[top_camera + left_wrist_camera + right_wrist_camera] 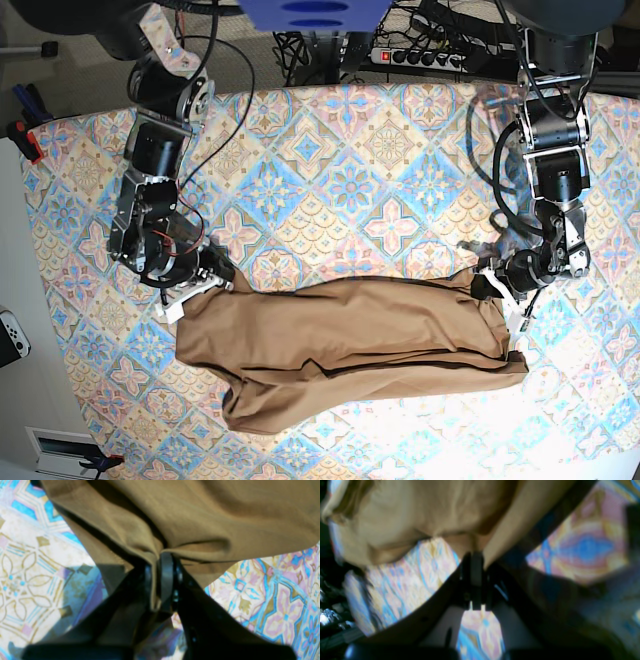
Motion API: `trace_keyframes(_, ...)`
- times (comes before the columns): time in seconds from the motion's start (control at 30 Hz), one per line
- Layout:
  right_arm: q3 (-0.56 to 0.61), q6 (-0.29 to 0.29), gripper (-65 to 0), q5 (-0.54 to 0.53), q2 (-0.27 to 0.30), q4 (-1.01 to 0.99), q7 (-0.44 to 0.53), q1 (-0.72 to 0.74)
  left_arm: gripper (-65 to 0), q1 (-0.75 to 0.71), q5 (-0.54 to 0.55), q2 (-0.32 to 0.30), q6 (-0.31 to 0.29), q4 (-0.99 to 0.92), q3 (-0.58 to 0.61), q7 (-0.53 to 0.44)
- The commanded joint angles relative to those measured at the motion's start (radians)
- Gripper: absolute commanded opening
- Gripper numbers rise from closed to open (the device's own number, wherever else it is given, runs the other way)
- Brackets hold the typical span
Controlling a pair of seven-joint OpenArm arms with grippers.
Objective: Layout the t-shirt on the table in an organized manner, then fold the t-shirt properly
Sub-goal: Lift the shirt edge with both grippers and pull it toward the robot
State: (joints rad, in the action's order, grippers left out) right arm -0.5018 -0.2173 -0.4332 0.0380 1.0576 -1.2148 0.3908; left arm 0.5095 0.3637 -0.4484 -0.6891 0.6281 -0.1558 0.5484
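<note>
The tan t-shirt (350,340) lies stretched sideways across the near half of the patterned table (350,170), with folds and a doubled lower edge. My left gripper (497,283) is at the shirt's right end. In the left wrist view its jaws (160,557) are shut on a gathered pinch of the t-shirt (200,512). My right gripper (215,280) is at the shirt's upper left corner. In the right wrist view it (473,555) is shut on the edge of the t-shirt (420,512), and that view is blurred.
A power strip (420,57) and tangled cables lie off the table's near left corner. A red-handled tool (25,135) and a white device (12,338) sit off the table on the left. The patterned cloth (25,567) shows bare around the shirt.
</note>
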Motion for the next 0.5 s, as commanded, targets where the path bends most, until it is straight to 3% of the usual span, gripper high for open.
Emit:
trace_keyframes(0.0, -0.001, -0.011, -65.0, -0.028, 0.015, 0.071, 0.005, 0.043, -65.0, 0.011, -0.030, -0.025, -0.009, 0.046, -0.005, 0.092)
trace_keyframes(0.2, -0.002, -0.009, -65.0, -0.028, 0.015, 0.255, -0.099, 0.044, -65.0, 0.005, -0.030, -0.025, -0.009, 0.365, -0.141, 0.359)
trace_keyframes(0.37, -0.001, 0.109, -65.0, -0.028, 0.015, 0.385, -0.147, 0.053, -65.0, 0.013, -0.032, -0.025, -0.009, 0.560, -0.189, 0.480)
trace_keyframes(0.47, -0.001, 0.112, -65.0, -0.029, 0.015, 0.393, -0.181, 0.121, -65.0, 0.044, -0.033, -0.025, -0.009, 0.632, -0.210, 0.553)
